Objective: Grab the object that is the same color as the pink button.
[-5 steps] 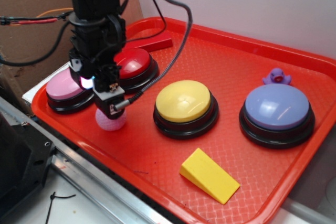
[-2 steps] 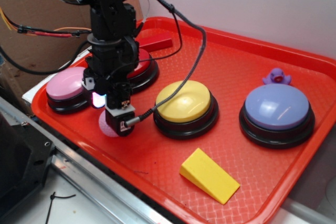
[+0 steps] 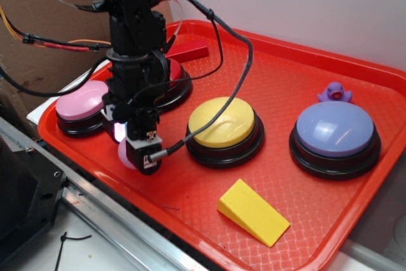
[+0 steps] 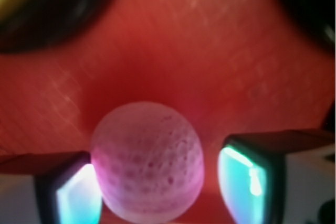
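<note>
Pink ball sits between the lowered gripper's spread fingers.

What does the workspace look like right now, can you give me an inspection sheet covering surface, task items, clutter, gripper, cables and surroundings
Surface: red tray with a waffle-textured floor.
Job's things: pink ball, dimpled, lies on the tray floor between the fingers; pink button sits at the tray's left end.
Clutter: red button, yellow button, purple button, purple duck, yellow wedge, red block.
Gripper: gripper lowered around the ball, open; a gap shows on the right side.
Cables: black cable loops over the tray from the arm.
Surroundings: white wall behind; cardboard at left.
</note>
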